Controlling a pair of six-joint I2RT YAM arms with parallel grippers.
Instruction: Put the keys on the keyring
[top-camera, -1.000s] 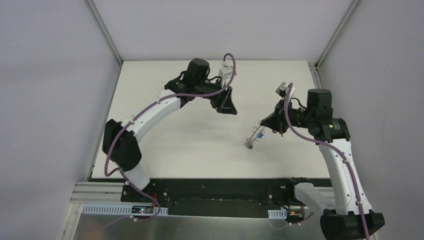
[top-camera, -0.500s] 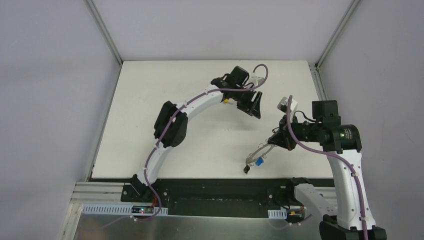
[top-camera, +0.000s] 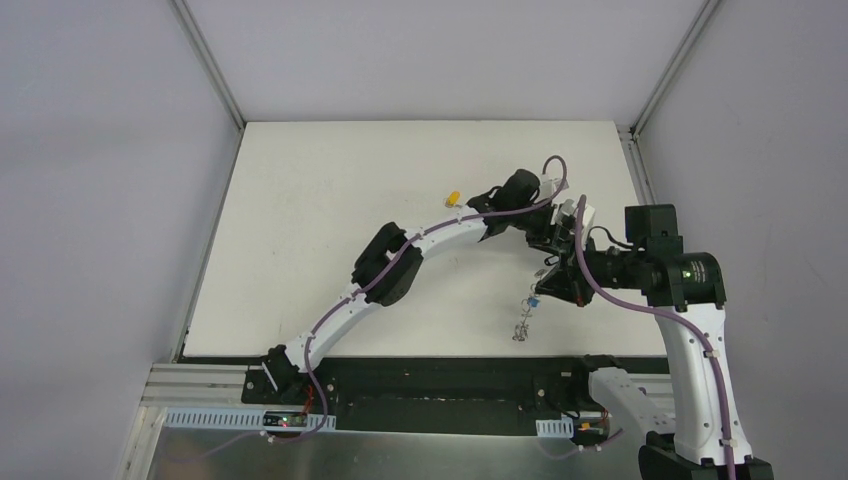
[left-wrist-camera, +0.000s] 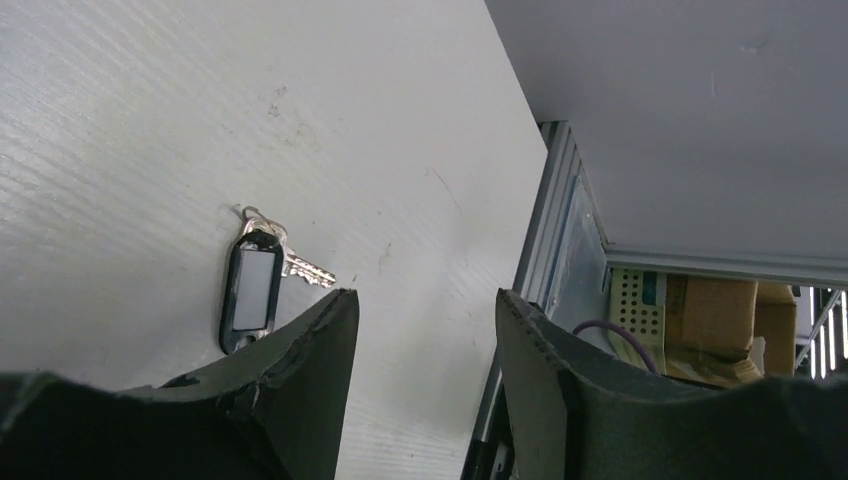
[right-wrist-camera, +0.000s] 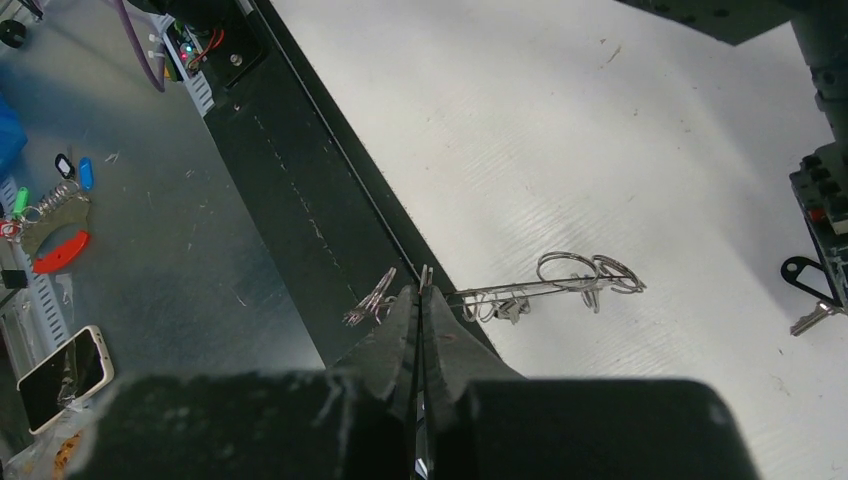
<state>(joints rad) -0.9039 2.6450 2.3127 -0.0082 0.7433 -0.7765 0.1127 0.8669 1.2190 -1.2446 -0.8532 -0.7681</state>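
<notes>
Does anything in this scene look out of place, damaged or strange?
One yellow key lies alone on the table, far from the keyring that the right tool grips by its edge. The left tool has whole, evenly ribbed padding on its fingers.

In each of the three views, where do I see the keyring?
Top external: lower right of centre, the keyring held by the right gripper, above the black rail.
Left wrist: not in it.
Right wrist: centre, edge-on, pinched in that gripper.
Shared landmark: the black rail, in top external and right wrist.
</notes>
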